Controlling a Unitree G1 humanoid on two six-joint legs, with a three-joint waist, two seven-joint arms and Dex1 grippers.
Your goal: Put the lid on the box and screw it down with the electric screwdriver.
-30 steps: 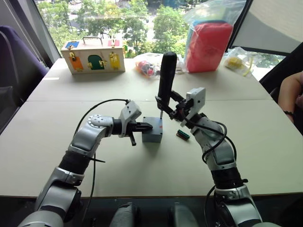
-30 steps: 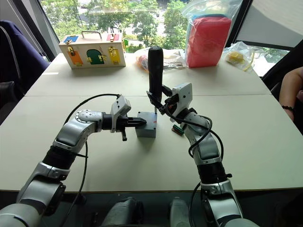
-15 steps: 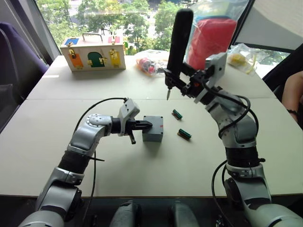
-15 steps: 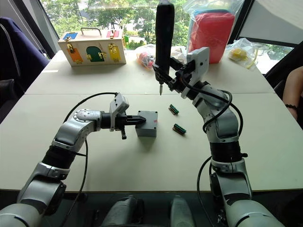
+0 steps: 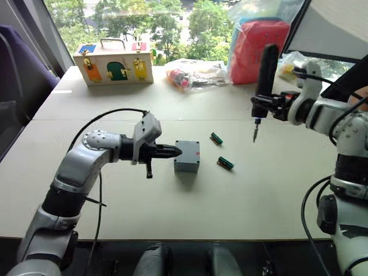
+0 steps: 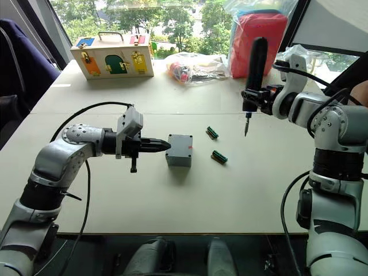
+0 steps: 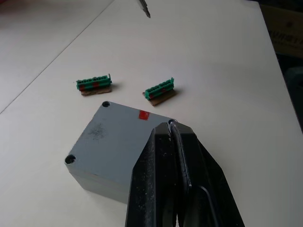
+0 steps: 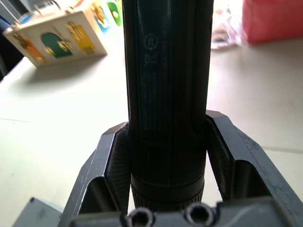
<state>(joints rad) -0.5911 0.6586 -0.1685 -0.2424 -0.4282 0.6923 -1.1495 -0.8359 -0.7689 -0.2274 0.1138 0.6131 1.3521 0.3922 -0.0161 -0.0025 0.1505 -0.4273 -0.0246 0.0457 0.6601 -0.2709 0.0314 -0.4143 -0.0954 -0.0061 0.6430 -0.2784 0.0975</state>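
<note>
The small grey box [image 5: 187, 156] stands mid-table with the flat grey lid [image 7: 113, 142] on top, screw holes at its corners and a red mark on one side. My left gripper [image 5: 172, 152] is shut and empty, lying level with its fingertips [image 7: 171, 135] in the air above the box's left edge. Far to the right and higher, my right gripper [image 5: 268, 107] is shut on the black electric screwdriver [image 5: 266, 72]. The tool is upright, its bit [image 5: 254, 135] pointing down above the bare table, well clear of the box.
Two small green-brown pieces [image 5: 216, 138] [image 5: 225, 163] lie just right of the box. At the table's back stand a wooden box with coloured doors [image 5: 112, 64], clear bags [image 5: 192, 75] and a red bag [image 5: 257, 49]. A person's arm [image 6: 361, 92] shows at the right edge.
My right arm has lifted the screwdriver off the box and swung it up and far to the right. The left gripper stays shut but has lifted off the box and moved left.
</note>
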